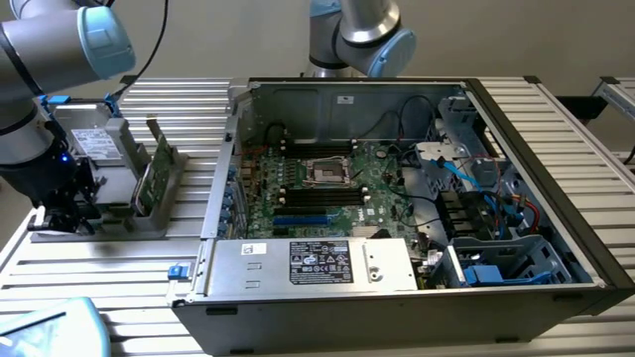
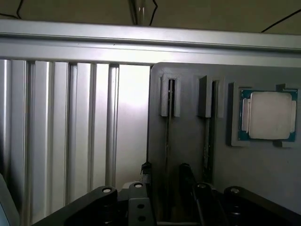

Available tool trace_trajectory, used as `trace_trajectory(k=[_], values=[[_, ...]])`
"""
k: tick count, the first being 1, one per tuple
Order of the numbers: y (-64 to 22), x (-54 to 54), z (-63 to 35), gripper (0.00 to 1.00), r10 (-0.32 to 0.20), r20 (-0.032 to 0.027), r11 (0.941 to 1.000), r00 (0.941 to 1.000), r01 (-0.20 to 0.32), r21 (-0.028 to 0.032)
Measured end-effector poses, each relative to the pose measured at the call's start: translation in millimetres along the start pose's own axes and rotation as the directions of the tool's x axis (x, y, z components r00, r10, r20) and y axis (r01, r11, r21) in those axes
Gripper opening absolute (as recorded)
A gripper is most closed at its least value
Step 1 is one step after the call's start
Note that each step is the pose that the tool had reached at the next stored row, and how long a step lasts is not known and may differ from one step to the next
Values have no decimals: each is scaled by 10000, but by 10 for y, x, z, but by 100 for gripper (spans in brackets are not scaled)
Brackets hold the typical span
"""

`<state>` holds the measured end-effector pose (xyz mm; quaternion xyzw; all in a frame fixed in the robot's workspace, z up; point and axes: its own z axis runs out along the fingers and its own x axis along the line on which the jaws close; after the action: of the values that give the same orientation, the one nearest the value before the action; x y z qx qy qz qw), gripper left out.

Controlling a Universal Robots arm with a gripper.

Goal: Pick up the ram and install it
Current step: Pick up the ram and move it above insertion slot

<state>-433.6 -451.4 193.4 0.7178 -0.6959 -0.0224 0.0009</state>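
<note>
Two jaws stand half open, pinching nothing. The ram [image 2: 167,141] stands on its thin edge in the gray holder [image 2: 188,94], in line with the gap between them, one flat side facing each jaw.

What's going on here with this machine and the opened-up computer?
A robot arm is working beside an open computer case. Its gripper is open and holds nothing. It hangs low over a gray parts holder on the exterior view's left. The ram, a thin green stick, stands in that holder, not yet picked up. A processor chip lies in a recess of the same holder.
</note>
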Motion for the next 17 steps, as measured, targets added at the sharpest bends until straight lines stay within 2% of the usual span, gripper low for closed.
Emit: trace_trajectory(k=[14,15,17], values=[[0,0,5,37,5,0,10000,10000,-5,0],[0,0,5,35,5,0,10000,10000,-5,0],[0,0,5,22,5,0,10000,10000,-5,-1]])
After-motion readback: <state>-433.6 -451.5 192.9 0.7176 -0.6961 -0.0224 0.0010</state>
